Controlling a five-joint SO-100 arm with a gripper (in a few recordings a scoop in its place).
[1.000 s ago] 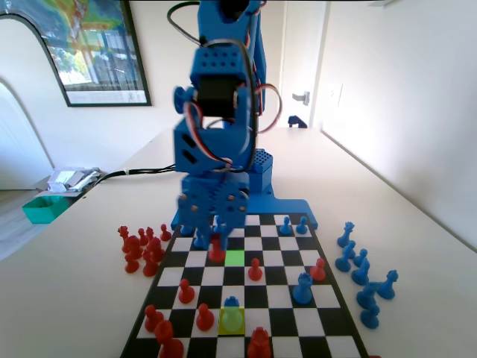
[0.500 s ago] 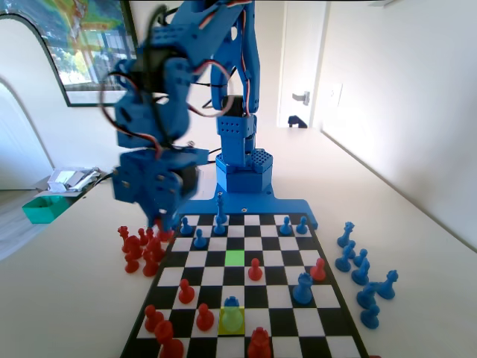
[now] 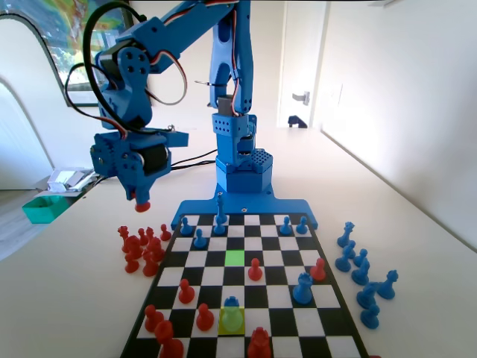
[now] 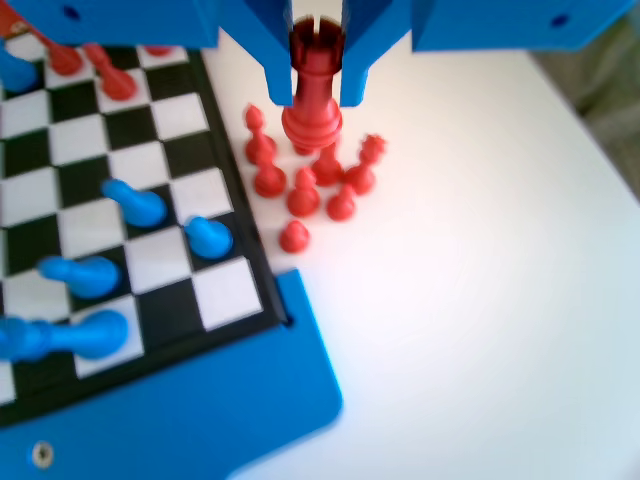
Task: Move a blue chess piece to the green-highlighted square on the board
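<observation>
Fixed view, near to far. Blue piece (image 3: 232, 303) stood on lime square (image 3: 232, 321), near end of board (image 3: 339, 317). Green square (image 3: 235, 257) lay bare mid-board, red pawn (image 3: 255, 269) just right. Gripper (image 3: 140, 198) hung above table (image 3: 67, 276) left of board, over red cluster (image 3: 141, 247); jaws (image 4: 315, 60) clamped on red rook (image 4: 313, 90).

Blue plastic arm (image 3: 223, 89), black servos, looping black and red cables.
</observation>
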